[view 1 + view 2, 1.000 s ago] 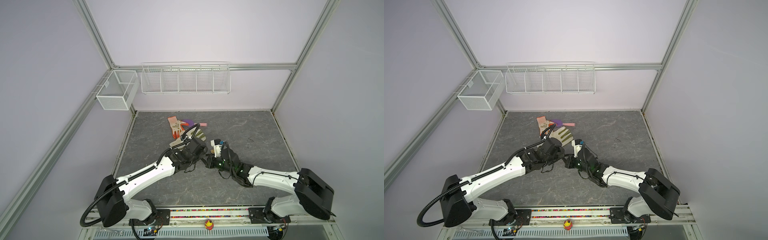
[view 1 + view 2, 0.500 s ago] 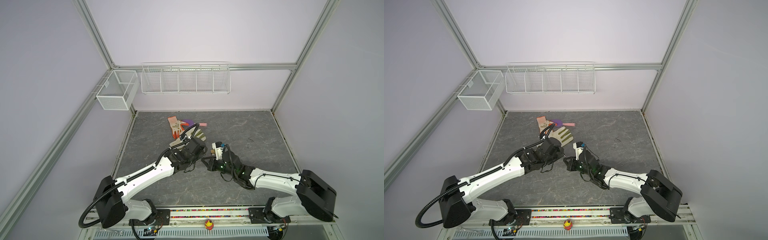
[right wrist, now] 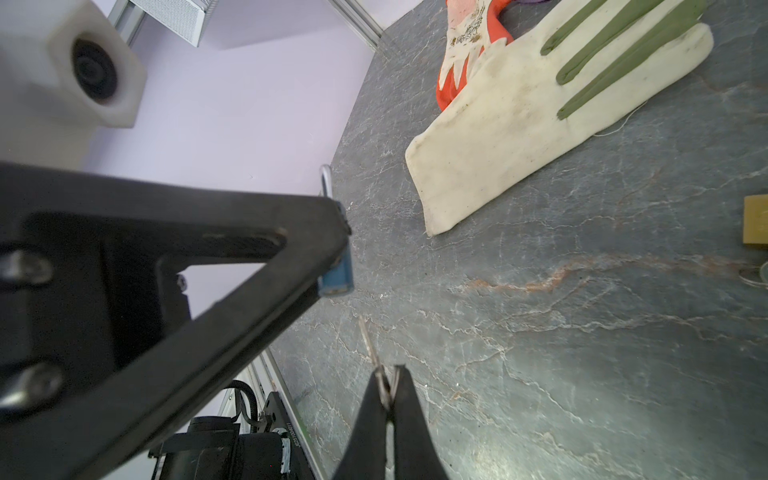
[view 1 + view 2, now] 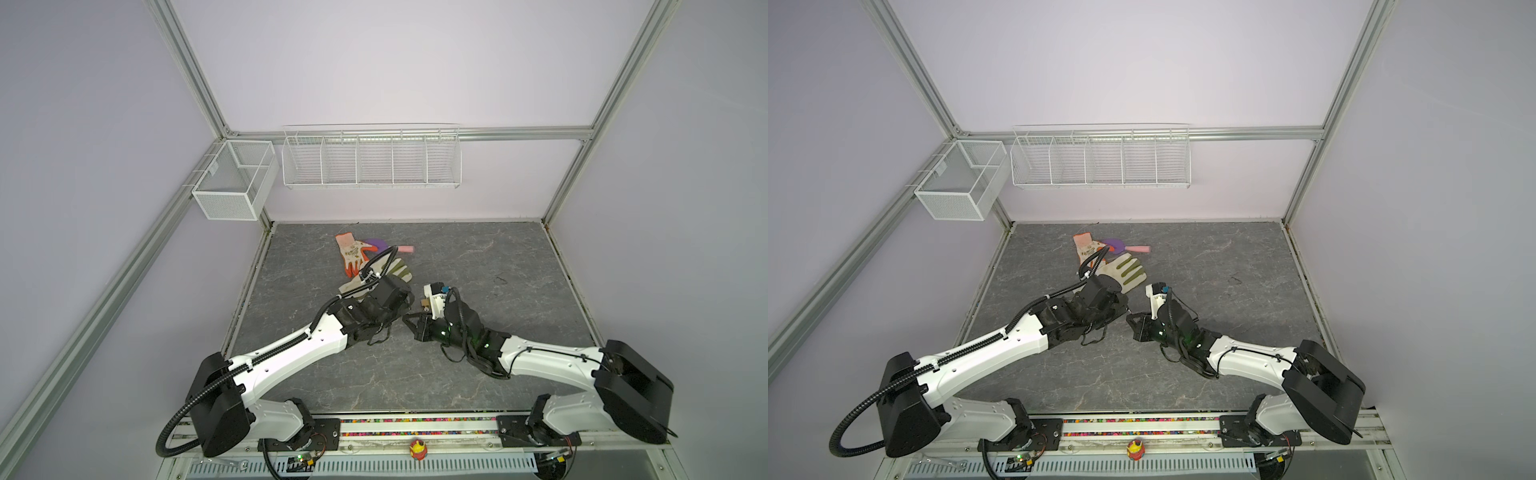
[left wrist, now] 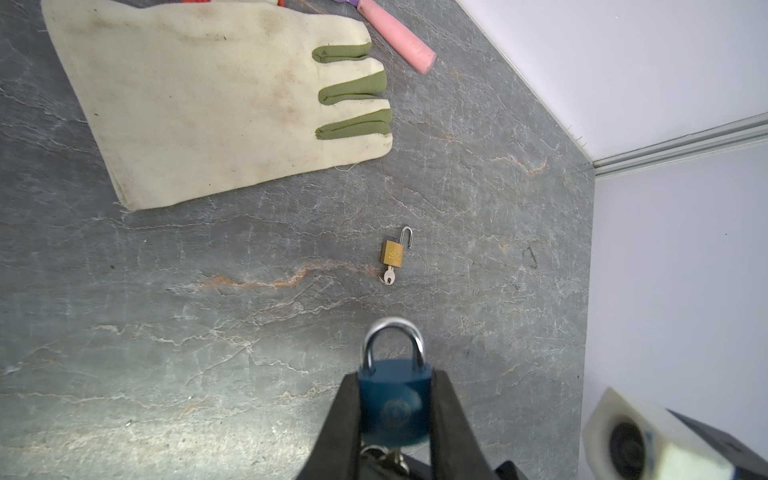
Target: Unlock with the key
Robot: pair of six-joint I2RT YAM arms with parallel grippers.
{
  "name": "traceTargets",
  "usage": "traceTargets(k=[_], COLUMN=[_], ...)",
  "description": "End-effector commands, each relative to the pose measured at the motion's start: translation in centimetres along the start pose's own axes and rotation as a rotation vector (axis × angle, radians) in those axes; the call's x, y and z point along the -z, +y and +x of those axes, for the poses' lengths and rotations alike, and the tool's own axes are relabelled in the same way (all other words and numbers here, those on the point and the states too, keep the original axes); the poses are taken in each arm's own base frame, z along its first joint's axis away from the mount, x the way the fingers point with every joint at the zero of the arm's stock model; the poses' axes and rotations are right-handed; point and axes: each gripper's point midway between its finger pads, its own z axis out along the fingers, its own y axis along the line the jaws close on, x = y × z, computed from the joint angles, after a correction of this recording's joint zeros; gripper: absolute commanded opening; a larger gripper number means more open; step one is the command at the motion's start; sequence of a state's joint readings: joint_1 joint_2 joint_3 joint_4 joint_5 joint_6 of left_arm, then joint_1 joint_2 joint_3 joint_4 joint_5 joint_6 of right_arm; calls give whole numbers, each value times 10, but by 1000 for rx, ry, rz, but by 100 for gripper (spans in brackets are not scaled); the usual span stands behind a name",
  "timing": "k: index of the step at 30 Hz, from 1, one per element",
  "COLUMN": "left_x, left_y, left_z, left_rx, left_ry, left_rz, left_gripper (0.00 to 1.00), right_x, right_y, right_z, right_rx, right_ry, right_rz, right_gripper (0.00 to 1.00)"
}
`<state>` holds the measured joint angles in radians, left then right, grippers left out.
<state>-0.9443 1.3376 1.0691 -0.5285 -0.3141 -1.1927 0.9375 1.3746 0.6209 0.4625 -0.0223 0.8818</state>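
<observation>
both arms are stretched low over the worktop (image 4: 374, 374), wrists turned toward each other at its middle. the blue padlock (image 5: 392, 401), shackle closed, is grasped by the left pincer (image 5: 395, 380). a silver key (image 3: 369, 343) is clenched in the right pincer (image 3: 388, 384), its blade aimed at the blue padlock, just short of it.

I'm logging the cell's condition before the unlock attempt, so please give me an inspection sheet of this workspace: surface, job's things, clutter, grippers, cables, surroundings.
Surface: grey stone-look tabletop, no spills seen.
Job's things: blue padlock, shackle closed; key, blade aimed at it, not yet in.
Clutter: brass padlock lying open with a small key in it; cream glove; orange glove; pink-handled tool.
Grippers: left gripper shut on blue padlock; right gripper shut on key.
Cables: black hose loops over left wrist; loose wires below right wrist.
Surroundings: wire rack and mesh basket on walls, nothing seen inside.
</observation>
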Motion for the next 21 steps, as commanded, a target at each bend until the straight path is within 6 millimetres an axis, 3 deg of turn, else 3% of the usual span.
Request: traceTargets(k=[1, 8, 15, 21], left_x=[1, -4, 0, -2], left_y=[1, 2, -2, -2], left_z=[-2, 1, 0, 2], left_rx=[-5, -6, 0, -4], left_ry=[-12, -7, -3, 7], left_rz=[-1, -3, 16, 12], left_gripper=[0, 0, 0, 0], right_x=[0, -2, -11, -8], right_y=[14, 21, 10, 16], right_z=[-15, -18, -11, -23], right_rx=[8, -1, -42, -53], right_ry=[-45, -51, -26, -57], right_rz=[-38, -70, -39, -70], right_gripper=[7, 6, 7, 7])
